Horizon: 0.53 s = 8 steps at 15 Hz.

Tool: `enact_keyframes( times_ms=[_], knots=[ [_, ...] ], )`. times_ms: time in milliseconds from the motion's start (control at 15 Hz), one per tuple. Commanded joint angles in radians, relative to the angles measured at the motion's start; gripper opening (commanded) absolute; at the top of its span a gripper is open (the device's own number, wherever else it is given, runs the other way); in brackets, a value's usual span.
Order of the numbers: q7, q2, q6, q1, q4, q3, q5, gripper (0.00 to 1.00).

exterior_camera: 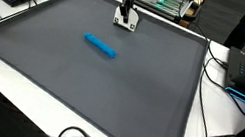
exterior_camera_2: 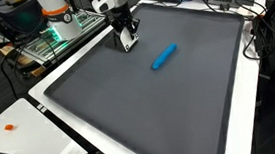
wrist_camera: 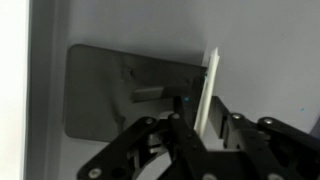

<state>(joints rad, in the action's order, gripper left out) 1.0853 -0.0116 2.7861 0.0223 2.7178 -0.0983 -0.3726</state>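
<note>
Wrist view: my gripper [wrist_camera: 207,115] straddles a thin white strip [wrist_camera: 208,80] near the edge of the grey mat [exterior_camera: 80,81]; pinched or not, I cannot tell. Grasp step, I judge; lifting needs a firm hold.

The arm [exterior_camera_2: 111,1], at the upper middle of the frame, has glossy white rounded shells that give way to a black section below the wrist. The gripper [exterior_camera_2: 126,40] is black and boxy. Along the lower edge of the wrist view, its fingers [wrist_camera: 135,150] appear as matte black hinged bars joined by round pivot pins.
</note>
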Motion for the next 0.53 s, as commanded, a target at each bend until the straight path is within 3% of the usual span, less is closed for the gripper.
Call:
enact_keyframes(
  times_ms=[0, 467],
  knots=[
    [0.030, -0.017, 0.027, 0.017, -0.005, 0.014, -0.004, 0.03],
    [0.097, 0.003, 0.018, 0.015, -0.018, 0.022, 0.013, 0.01]
  ],
)
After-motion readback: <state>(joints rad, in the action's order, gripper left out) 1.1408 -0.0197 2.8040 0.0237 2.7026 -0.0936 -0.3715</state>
